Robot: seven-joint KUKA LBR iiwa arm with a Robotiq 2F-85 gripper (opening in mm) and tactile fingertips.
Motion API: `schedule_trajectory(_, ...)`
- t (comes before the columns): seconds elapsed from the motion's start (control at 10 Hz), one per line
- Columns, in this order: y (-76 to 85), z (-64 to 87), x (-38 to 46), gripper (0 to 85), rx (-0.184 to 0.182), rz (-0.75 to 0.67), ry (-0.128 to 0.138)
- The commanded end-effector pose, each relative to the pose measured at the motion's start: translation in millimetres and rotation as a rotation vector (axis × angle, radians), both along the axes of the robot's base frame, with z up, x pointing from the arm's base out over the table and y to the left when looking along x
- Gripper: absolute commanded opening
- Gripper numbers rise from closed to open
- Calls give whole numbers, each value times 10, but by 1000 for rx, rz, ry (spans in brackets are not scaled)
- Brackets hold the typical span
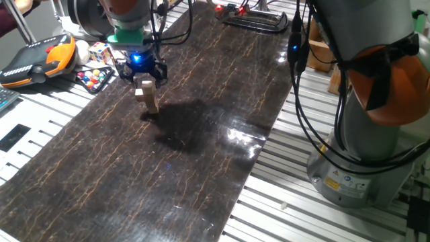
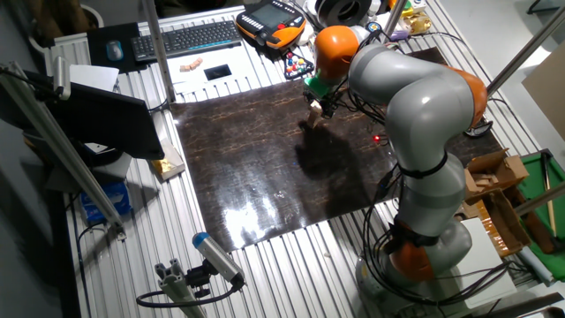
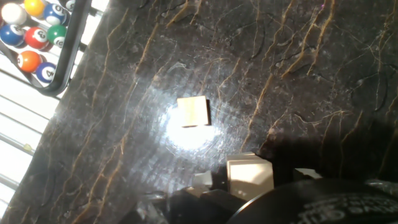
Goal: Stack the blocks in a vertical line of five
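My gripper (image 1: 145, 82) hangs low over the far left part of the dark marbled mat (image 1: 201, 154). It is opening around one light-tan block (image 1: 145, 85), which fills the bottom of the hand view (image 3: 250, 176) between dark finger parts. Just below and beside it, more tan blocks (image 1: 151, 103) stand on the mat as a short leaning column. In the hand view a separate single block on the mat shows, lit by a bright spot and offset up-left of the block between the fingers. In the other fixed view the gripper (image 2: 316, 106) is small and partly hidden by the arm.
A black tray of billiard balls (image 3: 37, 37) lies just off the mat's left edge (image 1: 94, 77), with a Rubik's cube (image 1: 101, 52) and an orange-black pendant (image 1: 40, 57) behind it. The robot's base (image 1: 363, 154) stands to the right of the mat. A keyboard (image 2: 185, 37) is at the far side.
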State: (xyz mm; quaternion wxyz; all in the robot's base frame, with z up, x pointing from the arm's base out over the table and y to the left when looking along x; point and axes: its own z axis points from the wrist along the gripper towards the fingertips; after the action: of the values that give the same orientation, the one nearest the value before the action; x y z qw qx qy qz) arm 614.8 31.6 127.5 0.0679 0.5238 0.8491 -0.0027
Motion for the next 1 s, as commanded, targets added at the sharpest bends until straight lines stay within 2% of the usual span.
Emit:
schedule_trajectory(0.0,-19,12,2,683,1,3,0)
schedule_trajectory(0.4,-116,45,-4,683,7,18,6)
schedule_trajectory(0.9,-112,103,-21,673,16,35,21)
